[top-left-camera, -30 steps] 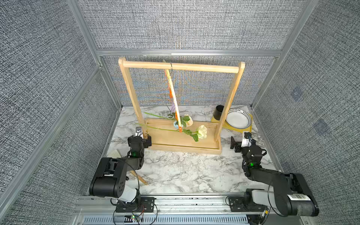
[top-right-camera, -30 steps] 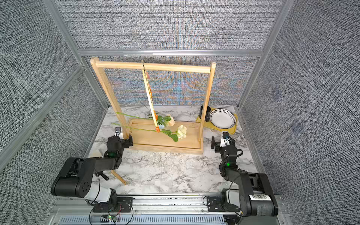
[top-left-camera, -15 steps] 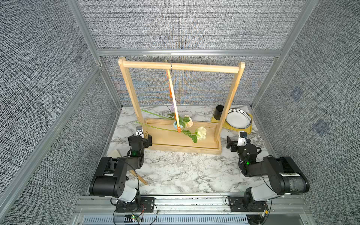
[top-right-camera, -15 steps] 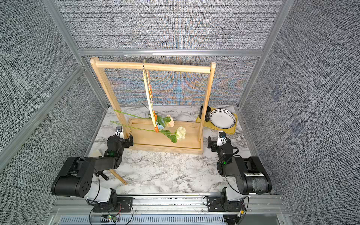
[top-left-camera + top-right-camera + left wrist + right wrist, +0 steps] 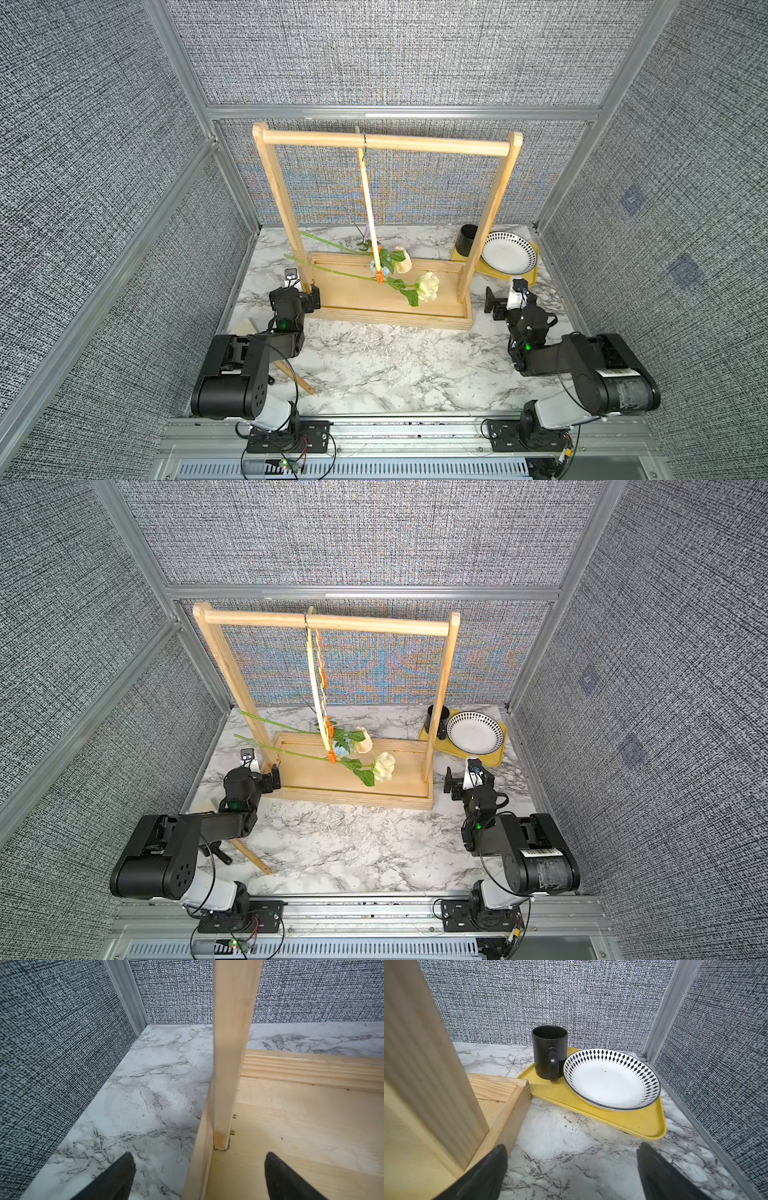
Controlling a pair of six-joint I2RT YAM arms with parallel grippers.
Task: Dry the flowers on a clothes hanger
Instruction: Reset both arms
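The clothes hanger (image 5: 369, 216) (image 5: 316, 696) hangs edge-on from the top bar of the wooden rack (image 5: 386, 142). Orange clips at its low end hold the flowers. The cream-white rose (image 5: 428, 286) (image 5: 384, 766), the peach rose (image 5: 402, 260) and a pale blue bloom (image 5: 386, 267) point right, and their green stems reach left past the rack's post. My left gripper (image 5: 302, 289) (image 5: 199, 1167) is open, low, astride the rack base's left edge by the post. My right gripper (image 5: 505, 296) (image 5: 572, 1159) is open over the marble beside the base's right corner. Neither touches the flowers.
A yellow tray (image 5: 629, 1124) at the back right carries a black mug (image 5: 549, 1055) and a diamond-rimmed plate (image 5: 610, 1080). The rack's base tray (image 5: 374, 316) fills the middle back. A thin wooden stick (image 5: 297, 378) lies under the left arm. Fabric walls close three sides.
The right arm has folded back towards its base, and its gripper shifted slightly left, staying open. The hanger and flowers swung a little. The left arm has not moved.
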